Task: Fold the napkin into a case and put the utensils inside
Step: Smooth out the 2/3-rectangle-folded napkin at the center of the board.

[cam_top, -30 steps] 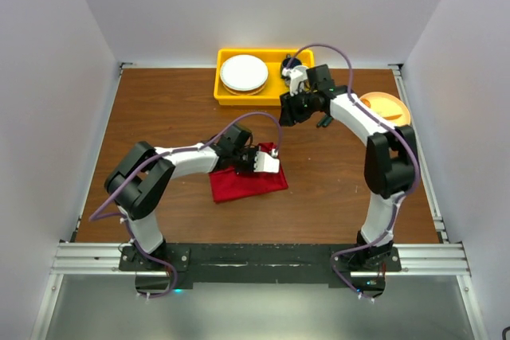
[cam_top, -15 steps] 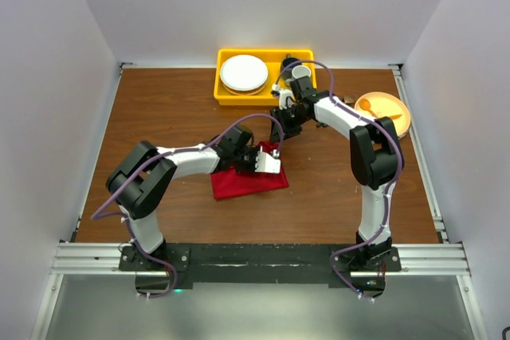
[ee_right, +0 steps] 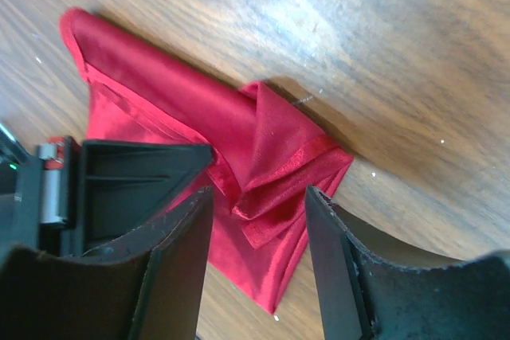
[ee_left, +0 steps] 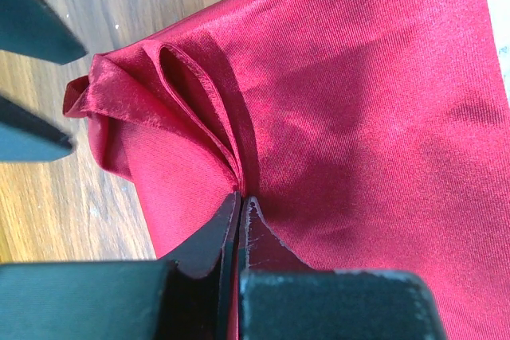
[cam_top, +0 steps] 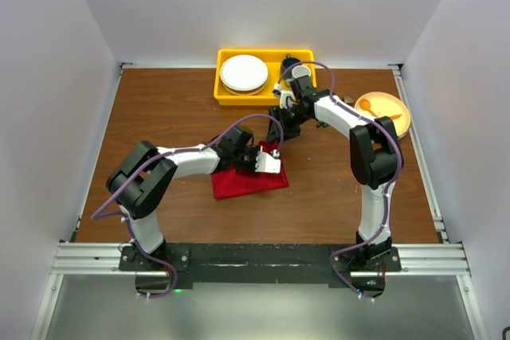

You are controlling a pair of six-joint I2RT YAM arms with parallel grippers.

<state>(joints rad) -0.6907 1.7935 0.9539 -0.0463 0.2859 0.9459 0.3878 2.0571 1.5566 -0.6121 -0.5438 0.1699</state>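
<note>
Nearest the arm bases, the left gripper (ee_left: 239, 216) is clenched on the napkin (ee_left: 366, 117), its two fingers pressed together on a folded edge where several layers of red cloth meet. The napkin lies on the table (cam_top: 159, 109) just in front of the arms, near the middle. It is a rough folded rectangle, not yet a narrow pouch. From the pinch, a loose looped fold runs out to a bunched corner.

Just beyond, the right gripper (ee_right: 256, 195) hangs over that far corner with its fingers spread, holding nothing. The crumpled, doubled-over corner sits in the gap between them. From its wrist view I cannot tell whether the fingertips touch the cloth or hover just above it.

The step in hand looks like the folding itself. One side anchors the cloth while the other lines up to take the loose corner, so the case is only partly formed. The next move probably calls for the right fingers to settle around the corner layers and close on all of them, then carry the fold across without dragging the cloth out of the left pinch.

Farther off to the right, an orange plate (cam_top: 394, 117) carries a gold spoon (cam_top: 373, 107), well apart from the napkin. At the far edge stands a yellow tray (cam_top: 227, 99) holding a white plate (cam_top: 244, 73).
</note>
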